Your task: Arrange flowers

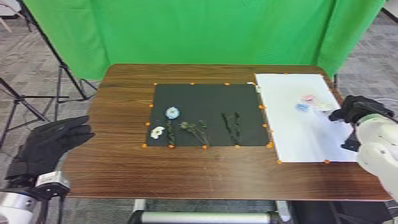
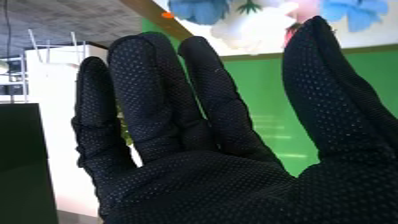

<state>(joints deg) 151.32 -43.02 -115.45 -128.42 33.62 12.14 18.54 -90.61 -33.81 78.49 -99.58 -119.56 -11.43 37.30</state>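
Blue flower (image 1: 172, 113), bloom pointing away from you.
Long axis runs near-far on black mat (image 1: 204, 95); your right hand (image 1: 357, 107) and left hand (image 1: 43, 144) have fingers released.

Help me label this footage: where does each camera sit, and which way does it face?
Head view: on the robot's head, facing forward and down over the wooden table to the green curtain; left hand and right hand show.
Right wrist view: on the right wrist, looking along that open hand's fingers toward blue, white and pink flowers.
Shared: right hand, those flowers, the curtain.
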